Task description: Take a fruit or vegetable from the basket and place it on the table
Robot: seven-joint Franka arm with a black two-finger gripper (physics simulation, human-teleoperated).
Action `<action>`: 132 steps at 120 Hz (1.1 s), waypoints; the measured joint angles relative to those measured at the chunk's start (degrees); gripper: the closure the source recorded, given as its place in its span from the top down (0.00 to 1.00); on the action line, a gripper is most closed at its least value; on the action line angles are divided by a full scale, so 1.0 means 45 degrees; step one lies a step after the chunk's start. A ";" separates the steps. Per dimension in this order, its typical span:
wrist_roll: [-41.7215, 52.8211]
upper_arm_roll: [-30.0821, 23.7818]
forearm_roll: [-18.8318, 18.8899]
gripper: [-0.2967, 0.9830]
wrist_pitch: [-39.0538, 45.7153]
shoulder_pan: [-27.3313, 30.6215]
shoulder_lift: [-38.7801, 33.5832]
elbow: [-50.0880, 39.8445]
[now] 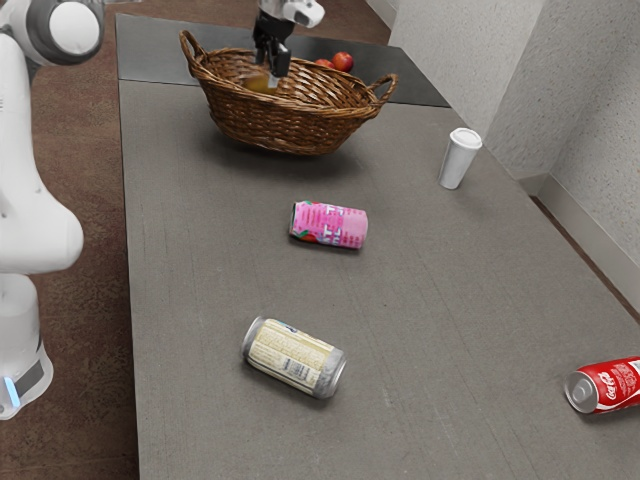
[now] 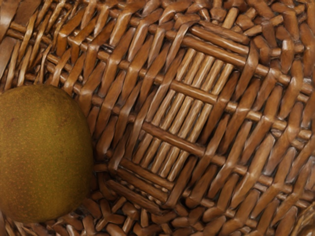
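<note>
Pickup seems the step in hand: my tool (image 1: 271,66) reaches into the oval wicker basket (image 1: 290,128), where a rounded, speckled, olive-brown fruit (image 2: 44,152) sits; how far I'm open, or holding anything, I cannot tell. Next: secure it, then clear the woven rim toward the matte grey table (image 1: 430,330).

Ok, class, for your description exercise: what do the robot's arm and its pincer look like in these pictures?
The arm is glossy white, with thick, rounded, tube-like segments. Its upper joint has a round white cap set in grey. Low on the base are a dark panel and a slim light-blue strip. The pincer is black, small and angular, below a white part.
</note>
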 joint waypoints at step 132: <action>-0.0478 0.1337 -0.0054 0.76 0.3720 0.0036 -0.1512 -0.0517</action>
